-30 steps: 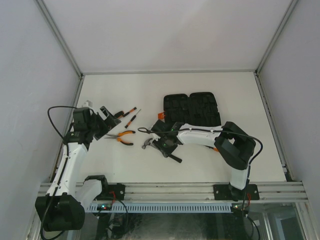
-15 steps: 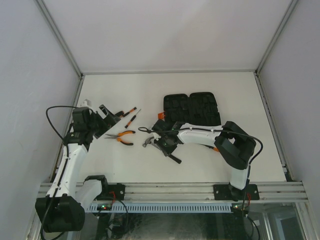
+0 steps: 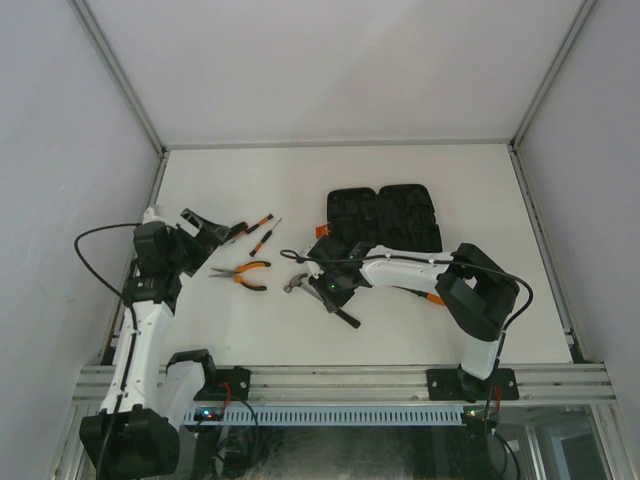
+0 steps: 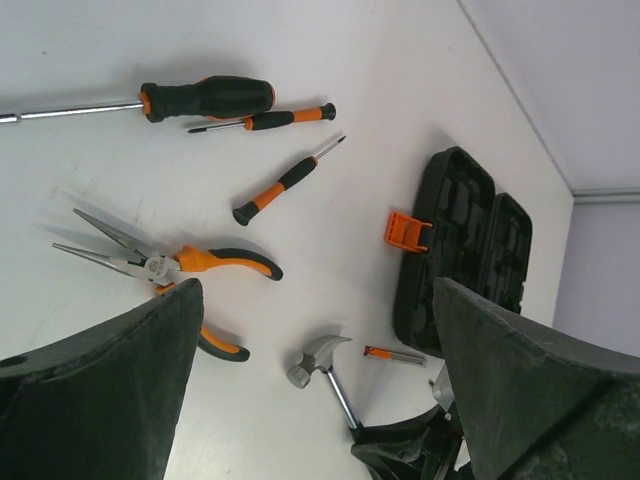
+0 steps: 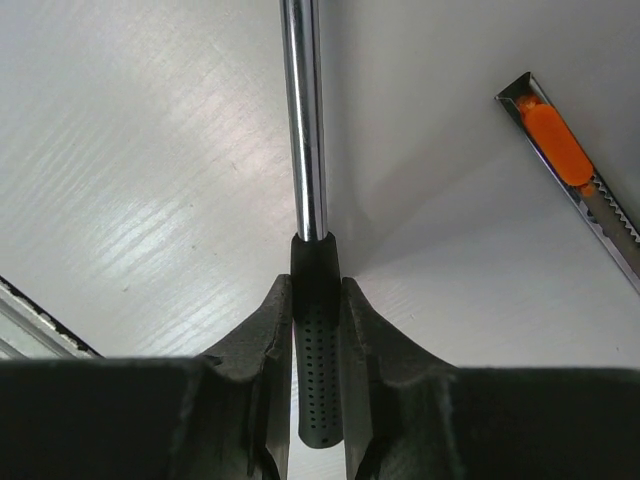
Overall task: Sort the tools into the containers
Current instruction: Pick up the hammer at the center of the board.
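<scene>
Your right hand is clamping the hammer where shaft meets black grip, jaws nearly closed, probably for balance against the heavy head. The case is lying open just beyond that hand. Your left hand is gaping empty over the pliers. The hammer's head is running out of the wrist view; lift-off from the counter is unclear.

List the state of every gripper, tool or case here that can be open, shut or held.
Black plastic clamshell tool case: open, lying flat.
Orange-handled needle-nose pliers: jaws apart, lying free.
Black-handled steel-head hammer: gripped at its handle.
Right gripper: shut on the hammer.
Left gripper: open, empty.
</scene>
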